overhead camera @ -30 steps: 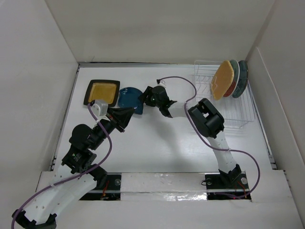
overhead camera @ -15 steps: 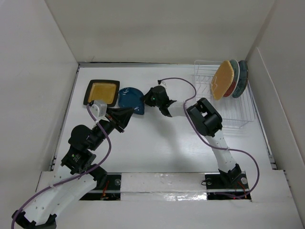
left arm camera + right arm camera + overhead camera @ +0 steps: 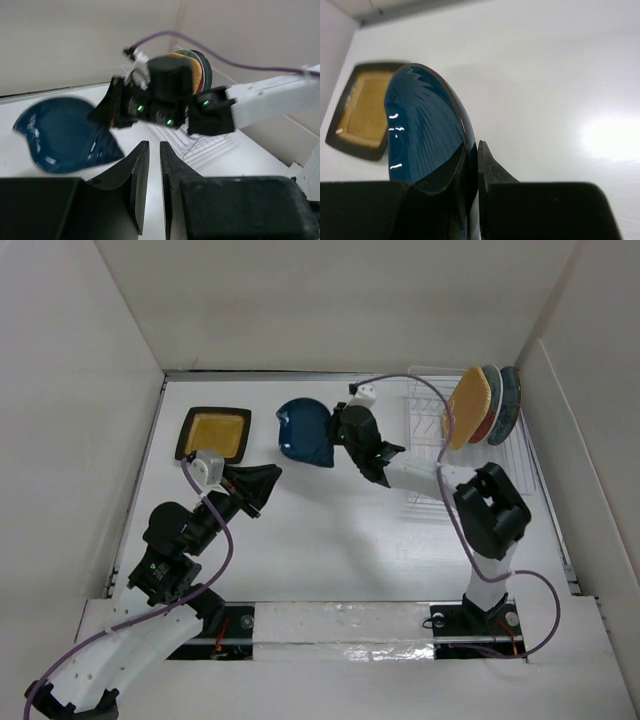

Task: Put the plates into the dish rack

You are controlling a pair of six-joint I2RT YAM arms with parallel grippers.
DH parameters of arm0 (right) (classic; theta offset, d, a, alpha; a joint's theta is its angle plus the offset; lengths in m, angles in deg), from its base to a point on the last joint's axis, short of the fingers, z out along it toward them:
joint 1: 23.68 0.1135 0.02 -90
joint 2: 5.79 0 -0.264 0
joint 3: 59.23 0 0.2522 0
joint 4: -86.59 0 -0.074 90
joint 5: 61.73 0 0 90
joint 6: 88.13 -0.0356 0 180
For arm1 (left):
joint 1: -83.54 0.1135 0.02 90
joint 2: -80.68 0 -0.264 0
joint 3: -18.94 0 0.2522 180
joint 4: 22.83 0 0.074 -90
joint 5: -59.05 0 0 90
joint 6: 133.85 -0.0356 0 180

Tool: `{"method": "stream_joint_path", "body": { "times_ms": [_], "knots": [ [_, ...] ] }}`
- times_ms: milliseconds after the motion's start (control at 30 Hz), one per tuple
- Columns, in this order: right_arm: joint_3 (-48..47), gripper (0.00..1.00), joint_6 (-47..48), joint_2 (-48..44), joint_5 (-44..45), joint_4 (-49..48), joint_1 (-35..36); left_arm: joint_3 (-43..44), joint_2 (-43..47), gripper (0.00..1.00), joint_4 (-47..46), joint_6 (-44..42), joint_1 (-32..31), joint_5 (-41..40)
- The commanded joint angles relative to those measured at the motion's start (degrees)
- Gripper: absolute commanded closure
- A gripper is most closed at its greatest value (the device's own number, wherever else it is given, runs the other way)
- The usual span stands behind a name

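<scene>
The dark blue plate (image 3: 303, 433) (image 3: 420, 130) (image 3: 60, 135) is held tilted above the table, with my right gripper (image 3: 334, 437) (image 3: 471, 146) shut on its rim. My left gripper (image 3: 268, 480) (image 3: 154, 144) sits below and left of it, clear of the plate, its jaws a narrow slit apart with nothing between. The black-rimmed square plate with a yellow centre (image 3: 214, 433) (image 3: 362, 117) lies flat at the back left. In the dish rack (image 3: 485, 480) (image 3: 200, 147) stand the orange plate (image 3: 466, 408), the red-and-teal plate (image 3: 488, 405) and the speckled teal plate (image 3: 508, 405).
White walls close in the table on the left, back and right. The right arm's purple cable (image 3: 400, 385) arches over the rack's left end. The rack's near slots hold nothing.
My right gripper closed on the dark blue plate, lifted it off the table and carried it right toward the rack, its elbow swinging right. The left arm stayed put.
</scene>
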Motion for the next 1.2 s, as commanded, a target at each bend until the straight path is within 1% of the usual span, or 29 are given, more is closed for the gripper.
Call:
{"method": "stream_joint_path", "body": {
  "times_ms": [0,33,100,133,200,233,267,333,367,400,467,533,733,967,1167],
  "knots": [
    [-2.88,1.00,16.20,-13.31,15.37,-8.07,-2.07,0.82,1.20,0.88,-2.24,-0.11,-0.31,0.30],
    [-3.24,1.00,23.02,-14.38,19.74,-7.28,-3.21,0.82,1.38,0.88,-2.24,-0.20,-0.31,0.30],
    [-5.34,1.00,29.13,-15.79,24.07,-4.20,-4.63,0.82,1.55,0.87,-2.24,-0.02,-0.31,0.47],
    [-5.52,1.00,35.51,-17.28,27.14,-3.93,-5.42,0.90,1.64,0.87,-2.33,0.15,-0.31,0.65],
    [-4.83,1.00,40.56,-18.95,29.88,-5.15,-7.70,0.91,2.17,0.87,-2.42,0.24,-0.31,1.09],
    [-4.12,1.00,45.02,-21.14,31.72,-6.21,-8.67,0.82,2.34,0.87,-2.50,0.33,-0.31,1.09],
    [-3.60,1.00,46.54,-22.12,32.26,-7.43,-11.11,0.82,2.43,0.87,-2.51,0.33,-0.31,1.00],
    [-3.76,1.00,48.04,-24.31,31.66,-6.49,-15.06,0.82,2.52,0.87,-2.42,0.33,-0.31,0.83],
    [-3.94,1.00,48.57,-24.76,30.87,-6.31,-15.09,0.82,2.43,0.87,-2.42,0.42,-0.31,1.09],
    [-4.12,1.00,49.10,-24.94,30.25,-6.13,-17.35,0.73,2.43,0.87,-2.50,0.50,-0.31,1.35],
    [-6.57,1.00,51.91,-23.89,30.94,-4.73,-18.78,0.73,2.52,0.87,-2.68,0.77,-0.31,1.79],
    [-8.50,1.00,56.11,-22.75,31.73,-5.33,-20.09,0.73,2.87,0.87,-2.68,0.77,-0.31,1.53],
    [-11.68,1.00,61.22,-16.51,32.62,-7.35,-21.33,0.82,3.05,0.87,-2.68,0.77,-0.31,1.70],
    [-9.92,1.00,66.06,-11.24,33.32,-14.64,-21.86,0.73,3.40,0.87,-2.68,0.77,-0.31,1.44],
    [-9.13,1.00,67.39,-8.43,33.23,-17.90,-23.70,0.73,3.23,0.87,-2.59,0.59,-0.31,1.00]
  ]
}}
